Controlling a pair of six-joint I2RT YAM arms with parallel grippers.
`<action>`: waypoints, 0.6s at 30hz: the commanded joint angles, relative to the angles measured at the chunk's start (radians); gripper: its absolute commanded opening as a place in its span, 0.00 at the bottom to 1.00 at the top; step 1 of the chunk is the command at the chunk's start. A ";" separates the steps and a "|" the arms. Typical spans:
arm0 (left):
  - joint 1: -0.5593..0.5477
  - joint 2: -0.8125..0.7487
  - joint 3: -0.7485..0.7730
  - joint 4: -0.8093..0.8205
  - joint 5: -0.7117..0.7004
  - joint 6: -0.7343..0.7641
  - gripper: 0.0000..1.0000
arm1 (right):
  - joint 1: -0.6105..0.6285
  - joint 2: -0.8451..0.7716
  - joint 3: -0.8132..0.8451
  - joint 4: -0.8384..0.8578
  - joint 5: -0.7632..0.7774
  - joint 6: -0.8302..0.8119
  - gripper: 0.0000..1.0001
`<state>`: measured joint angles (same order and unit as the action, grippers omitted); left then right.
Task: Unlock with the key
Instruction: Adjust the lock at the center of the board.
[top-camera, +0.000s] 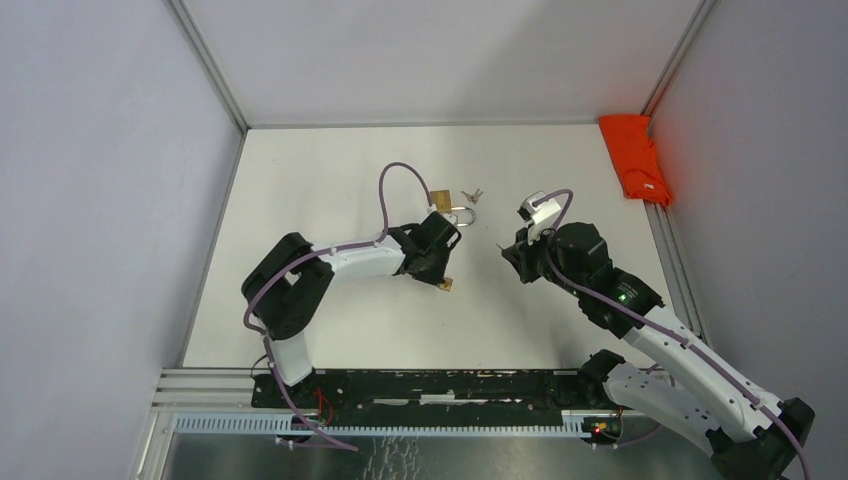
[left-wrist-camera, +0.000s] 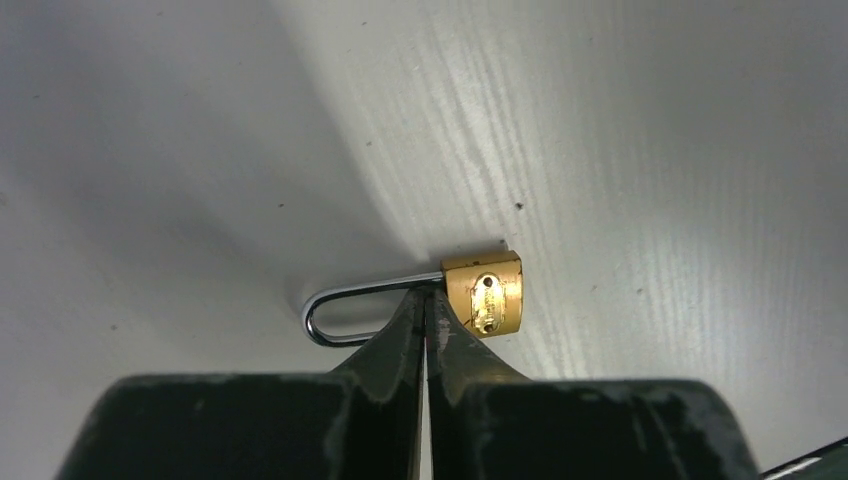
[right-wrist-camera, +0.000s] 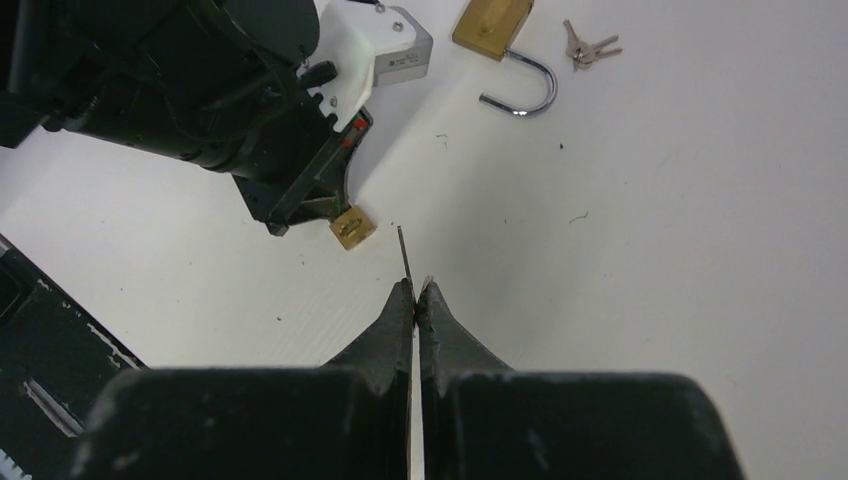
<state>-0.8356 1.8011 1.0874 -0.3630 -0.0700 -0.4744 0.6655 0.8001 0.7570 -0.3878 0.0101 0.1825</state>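
A small brass padlock (left-wrist-camera: 485, 292) with a silver shackle (left-wrist-camera: 340, 298) is at my left gripper's (left-wrist-camera: 425, 298) tips. That gripper is shut on the shackle right next to the lock body. In the top view the lock (top-camera: 446, 285) sits just below the left gripper (top-camera: 440, 270), mid-table. My right gripper (right-wrist-camera: 416, 290) is shut on a thin key (right-wrist-camera: 403, 250), seen edge-on and sticking out past the tips. The key points past the small padlock (right-wrist-camera: 352, 228), a short way off from it. In the top view the right gripper (top-camera: 508, 252) is to the right of the left one.
A larger brass padlock (right-wrist-camera: 490, 25) with its shackle swung open lies behind the left gripper, with a small bunch of keys (right-wrist-camera: 590, 47) beside it; both also show in the top view (top-camera: 445, 200). A red cloth (top-camera: 635, 155) lies at the table's far right edge.
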 joint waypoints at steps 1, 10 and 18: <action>-0.002 0.038 0.041 0.054 0.058 -0.102 0.06 | -0.001 -0.008 0.061 -0.005 0.041 -0.028 0.00; 0.008 0.134 0.115 0.085 -0.011 -0.136 0.05 | -0.001 -0.017 0.076 -0.015 0.062 -0.034 0.00; 0.041 0.161 0.162 0.058 -0.076 -0.148 0.03 | -0.001 0.007 0.096 -0.015 0.071 -0.045 0.00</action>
<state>-0.8200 1.9442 1.2446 -0.2874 -0.0723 -0.5724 0.6655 0.8024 0.7975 -0.4091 0.0486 0.1535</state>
